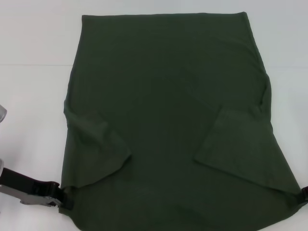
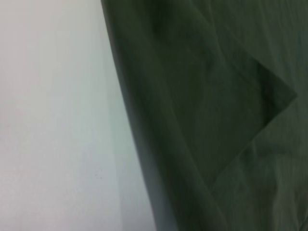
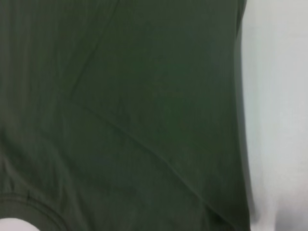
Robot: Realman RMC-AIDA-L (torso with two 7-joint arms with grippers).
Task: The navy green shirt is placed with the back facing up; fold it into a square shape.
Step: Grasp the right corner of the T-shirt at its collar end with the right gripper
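The navy green shirt (image 1: 163, 96) lies flat on the white table, hem at the far side. Both short sleeves are folded inward onto the body, one sleeve (image 1: 98, 144) on the left and the other sleeve (image 1: 240, 144) on the right. My left gripper (image 1: 65, 197) is at the shirt's near left corner, shut on the fabric edge. Only a sliver of my right gripper (image 1: 304, 195) shows, at the near right corner where the cloth draws to a point. Close up, the left wrist view shows the shirt (image 2: 216, 120) beside bare white table. The right wrist view shows the shirt (image 3: 120, 96) with its neckline (image 3: 29, 211).
The white table (image 1: 29, 96) runs bare to the left and right of the shirt, and also shows as the table (image 2: 48, 120) and the table (image 3: 279, 120). A shiny metal object (image 1: 2, 114) pokes in at the left edge.
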